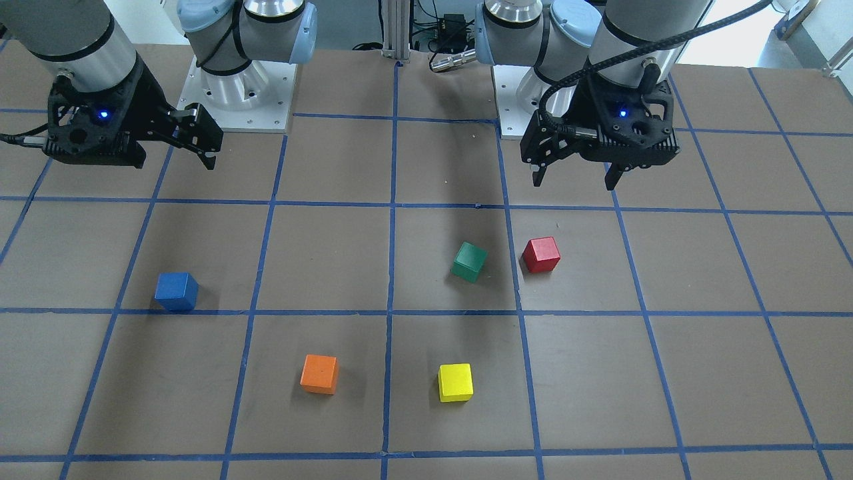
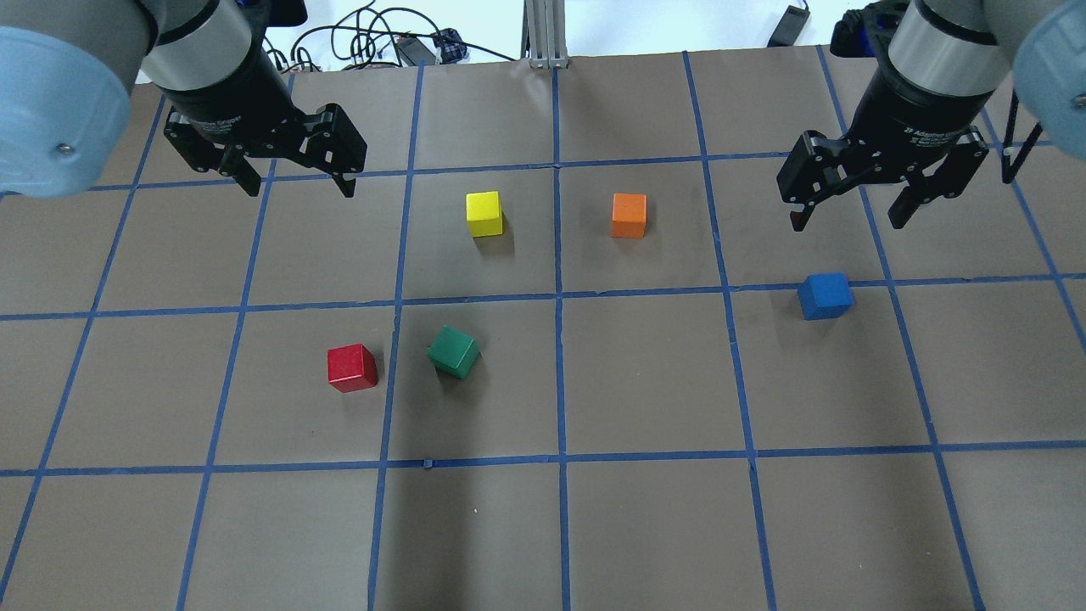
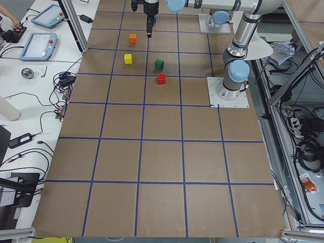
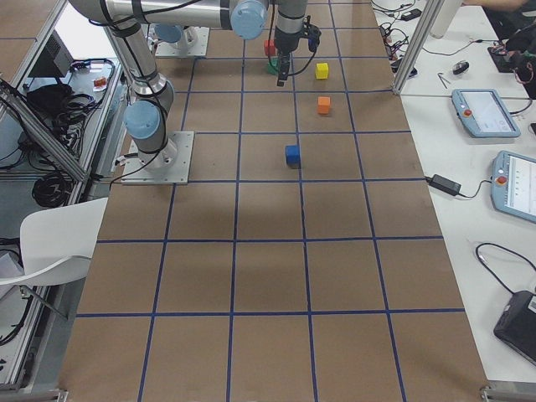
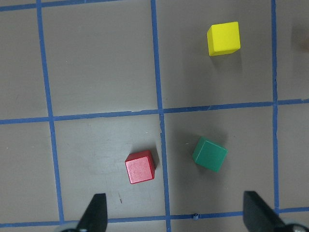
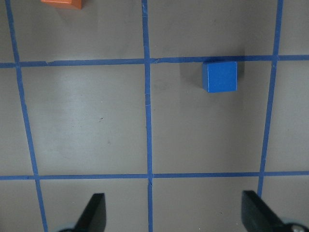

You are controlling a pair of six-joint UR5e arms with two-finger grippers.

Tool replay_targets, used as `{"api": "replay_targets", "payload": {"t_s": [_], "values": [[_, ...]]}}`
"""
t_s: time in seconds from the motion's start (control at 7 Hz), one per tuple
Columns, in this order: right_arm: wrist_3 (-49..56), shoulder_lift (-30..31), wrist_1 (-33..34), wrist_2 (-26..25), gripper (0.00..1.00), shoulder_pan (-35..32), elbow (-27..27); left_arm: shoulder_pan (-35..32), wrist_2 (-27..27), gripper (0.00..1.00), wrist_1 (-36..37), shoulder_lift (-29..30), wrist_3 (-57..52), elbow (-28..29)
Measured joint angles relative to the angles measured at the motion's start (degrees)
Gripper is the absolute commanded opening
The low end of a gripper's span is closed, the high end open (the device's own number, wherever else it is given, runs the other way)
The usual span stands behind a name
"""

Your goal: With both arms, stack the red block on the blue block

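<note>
The red block point(image 2: 351, 367) is a small matte cube, plain on every face that shows, sitting flat on the brown surface point(image 2: 645, 373) in the robot's left half; it lies just beside a blue tape line, with a green block point(image 2: 453, 351) near it across that line and turned at an angle. The blue block point(image 2: 825, 295) is a cube of the same size and finish, well apart from the red one in the robot's right half, its far edge close against a tape line. A yellow block point(image 2: 484, 214) and an orange block point(image 2: 629, 215) stand farther out, between the two arms. The left claw point(image 2: 299, 188) hangs above the surface with its fingers spread and nothing between them; the right claw point(image 2: 848, 222) hangs likewise, spread and holding nothing, the blue block on the surface close by on the far side of it from the robot. In the left wrist view only the tips of the fingers point(image 5: 95, 210) show, cut by the lower edge; in the right wrist view the orange block is cropped by the upper edge; from the table's right end the red block is partly hidden behind the near arm.
</note>
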State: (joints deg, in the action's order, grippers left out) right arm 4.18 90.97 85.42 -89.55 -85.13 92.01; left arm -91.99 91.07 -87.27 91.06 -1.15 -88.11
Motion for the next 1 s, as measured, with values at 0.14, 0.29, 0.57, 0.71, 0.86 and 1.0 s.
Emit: {"api": "replay_targets", "payload": {"t_s": [0.14, 0.29, 0.57, 0.71, 0.86, 1.0], "values": [[0.0, 0.0, 0.0, 0.0, 1.00, 0.0, 0.0, 0.0, 0.0, 1.00, 0.0, 0.0, 0.0, -0.1], [0.0, 0.0, 0.0, -0.1, 1.00, 0.0, 0.1, -0.1, 0.2, 1.00, -0.1, 0.0, 0.0, -0.2], [0.0, 0.0, -0.1, -0.1, 1.00, 0.0, 0.1, -0.1, 0.3, 1.00, -0.3, 0.0, -0.1, -0.6], [0.0, 0.0, -0.1, -0.1, 1.00, 0.0, 0.1, -0.1, 0.4, 1.00, -0.5, -0.1, -0.1, -1.2], [0.0, 0.0, -0.1, -0.1, 1.00, 0.0, 0.1, 0.1, 0.5, 1.00, -0.7, -0.2, -0.1, -2.3], [0.0, 0.0, -0.1, 0.0, 1.00, 0.0, 0.1, 0.3, 0.5, 1.00, -0.7, -0.4, -0.1, -4.1]]}}
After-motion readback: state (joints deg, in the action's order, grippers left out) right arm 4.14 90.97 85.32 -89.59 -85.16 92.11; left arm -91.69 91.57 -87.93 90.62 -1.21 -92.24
